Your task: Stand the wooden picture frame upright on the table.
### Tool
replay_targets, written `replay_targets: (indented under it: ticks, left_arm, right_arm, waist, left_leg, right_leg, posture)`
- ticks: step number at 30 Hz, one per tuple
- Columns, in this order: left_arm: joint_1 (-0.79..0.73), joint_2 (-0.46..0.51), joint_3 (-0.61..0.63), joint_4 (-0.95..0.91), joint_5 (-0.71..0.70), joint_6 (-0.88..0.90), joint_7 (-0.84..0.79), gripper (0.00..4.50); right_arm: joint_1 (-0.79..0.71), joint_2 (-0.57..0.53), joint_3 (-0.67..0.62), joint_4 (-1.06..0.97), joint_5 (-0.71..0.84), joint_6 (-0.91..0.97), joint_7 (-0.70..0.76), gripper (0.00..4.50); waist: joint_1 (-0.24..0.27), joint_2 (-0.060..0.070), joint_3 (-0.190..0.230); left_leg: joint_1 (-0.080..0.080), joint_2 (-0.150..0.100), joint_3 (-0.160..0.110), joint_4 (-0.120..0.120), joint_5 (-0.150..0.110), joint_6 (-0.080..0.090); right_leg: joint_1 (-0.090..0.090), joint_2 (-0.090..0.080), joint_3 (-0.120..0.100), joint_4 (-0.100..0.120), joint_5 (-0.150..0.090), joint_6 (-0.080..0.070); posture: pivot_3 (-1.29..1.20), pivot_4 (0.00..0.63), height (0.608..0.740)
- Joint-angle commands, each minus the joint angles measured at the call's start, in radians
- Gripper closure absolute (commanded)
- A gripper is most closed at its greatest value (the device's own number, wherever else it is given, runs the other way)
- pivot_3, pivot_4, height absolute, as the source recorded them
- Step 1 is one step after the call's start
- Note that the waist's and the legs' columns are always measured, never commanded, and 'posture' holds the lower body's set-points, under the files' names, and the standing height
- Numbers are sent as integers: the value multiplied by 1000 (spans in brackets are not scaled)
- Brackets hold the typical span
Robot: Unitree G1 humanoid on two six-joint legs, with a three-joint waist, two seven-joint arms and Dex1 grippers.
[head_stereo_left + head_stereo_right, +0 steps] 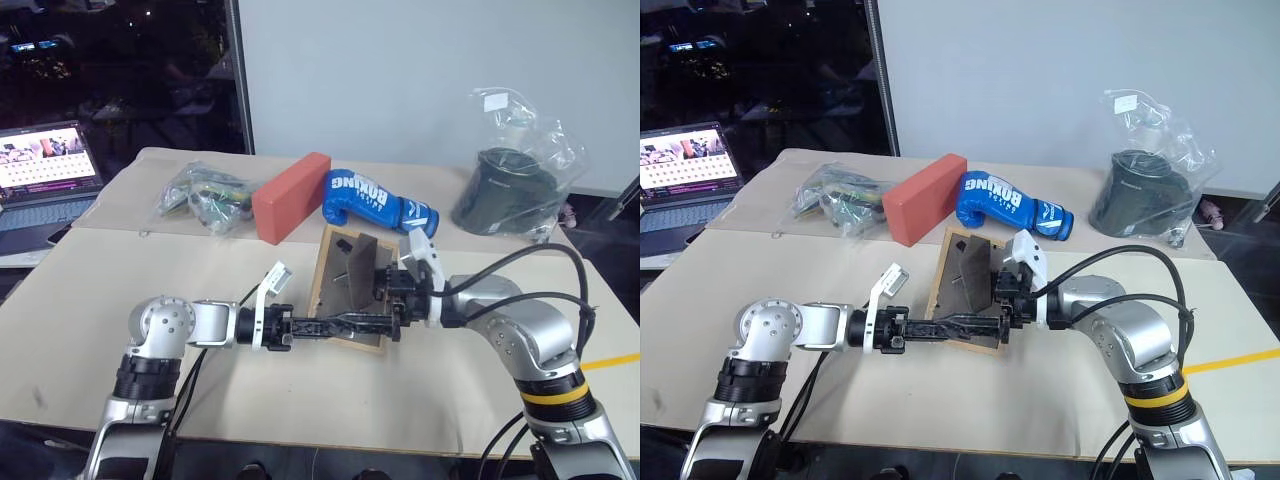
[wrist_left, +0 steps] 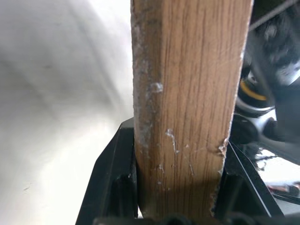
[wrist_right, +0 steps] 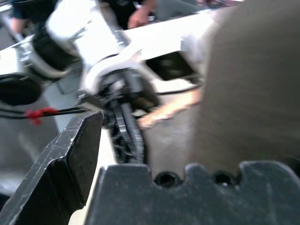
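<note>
The wooden picture frame (image 1: 342, 285) hangs tilted above the table (image 1: 120, 290), its dark back and fold-out stand (image 1: 362, 262) facing me. My left gripper (image 1: 385, 322) reaches in from the left and is shut on the frame's near light-wood edge (image 2: 187, 108), which sits between its two black fingers (image 2: 112, 183). My right gripper (image 1: 392, 290) is at the frame's right side, beside the stand, and is open. In the right wrist view one finger (image 3: 70, 159) stands well apart from the grey-brown stand panel (image 3: 253, 93).
Behind the frame lie a red-orange block (image 1: 290, 195) and a blue boxing glove (image 1: 375, 200). A clear bag of small items (image 1: 205, 198) is at the back left, a dark pot in a plastic bag (image 1: 512, 185) at the back right. A laptop (image 1: 45, 175) stands off the table's left.
</note>
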Motion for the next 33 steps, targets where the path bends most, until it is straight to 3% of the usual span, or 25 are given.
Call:
replay_targets:
  ticks: [1, 11, 16, 20, 25, 28, 33]
  left_arm:
    - [-48, 0, 57, 51, -52, 63, -28, 3320]
    - [-70, 174, -4, 80, -39, 62, -219, 3320]
    - [-81, 233, -62, 100, 3, 14, -351, 3320]
    - [-126, 214, -39, 199, -8, 62, -388, 3320]
    - [-162, 207, -32, 332, -51, 73, -406, 3320]
    - [-175, 227, -75, 366, -107, 73, -422, 3320]
    - [-171, 215, -109, 343, -108, 73, -388, 3320]
  right_arm:
    - [18, -54, 2, -40, -49, -76, 27, 38]
    - [77, -274, -54, 67, -204, -193, 36, 38]
    - [125, -282, -71, 134, -324, -380, -26, 38]
    - [128, -250, -32, 271, -582, -773, -207, 38]
    - [126, -203, -25, 365, -941, -1160, -610, 38]
    - [103, -182, 9, 329, -1104, -1261, -739, 38]
    - [25, -128, 66, 298, -1272, -1290, -830, 38]
  waist:
    - [0, 0, 0]
    - [0, 1, 1]
    - [5, 1, 1]
    - [5, 1, 1]
    - [-2, 2, 1]
    - [-2, 3, 2]
    - [-4, 3, 2]
  left_leg:
    - [0, 0, 0, 0, 0, 0]
    - [0, -1, -2, 1, 0, 0]
    - [-1, -1, -2, 1, 0, 0]
    - [-1, -1, -2, 2, 1, -1]
    - [-1, -1, -2, 2, 1, -1]
    - [-1, -2, -3, 2, 1, -1]
    - [0, -2, -3, 3, 2, -3]
  right_leg:
    - [0, 0, 0, 0, 0, 0]
    - [0, 0, -1, 1, 0, 0]
    - [0, 0, -2, 0, 0, 0]
    - [0, 0, -2, 0, 0, 0]
    - [-1, 0, -2, 3, -2, 3]
    - [-3, 0, -2, 9, -2, -1]
    - [-4, 0, -2, 14, -2, -2]
  posture:
    - [0, 150, 723]
    - [0, 150, 723]
    - [0, 150, 723]
    - [0, 150, 723]
    - [0, 150, 723]
    - [0, 150, 723]
    - [0, 150, 723]
